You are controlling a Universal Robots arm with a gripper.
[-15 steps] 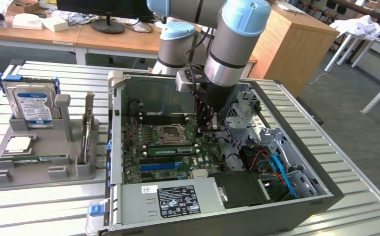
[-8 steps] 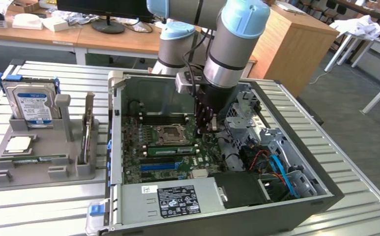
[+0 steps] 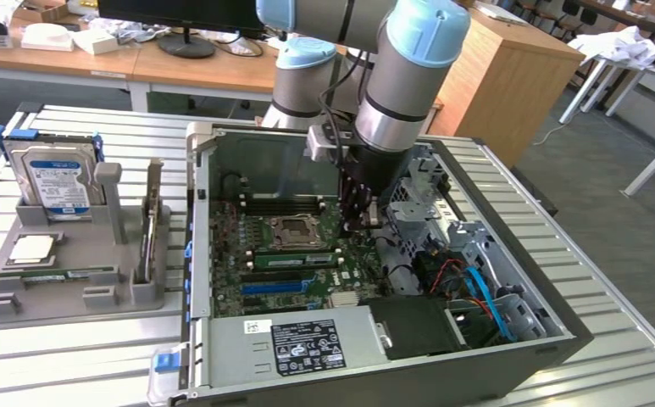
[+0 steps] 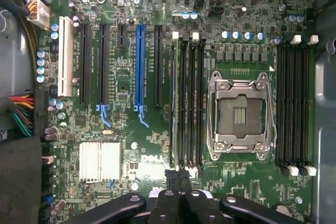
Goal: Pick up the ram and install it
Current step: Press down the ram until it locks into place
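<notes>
The ram (image 3: pixel 299 259) is a long green stick lying along a memory slot just beside the empty processor socket (image 3: pixel 291 227) on the motherboard, inside the open computer case. In the wrist view the ram (image 4: pixel 172 103) is edge-on in the slot nearest the blue slot (image 4: pixel 139 66). My gripper (image 3: pixel 366 227) hangs inside the case over one end of the memory slots. Its black fingertips (image 4: pixel 172 174) are pressed together at the slot ends, with nothing between them. The gripper (image 4: pixel 178 178) is shut.
A grey holder (image 3: pixel 67 297) on the exterior view's left carries a hard drive (image 3: pixel 53 180), a square silver chip (image 3: pixel 31 248) and an upright card (image 3: pixel 150 227). The case walls (image 3: pixel 197 212), the drive cage (image 3: pixel 429 195) and cables (image 3: pixel 474 288) ring the motherboard. Desks stand behind.
</notes>
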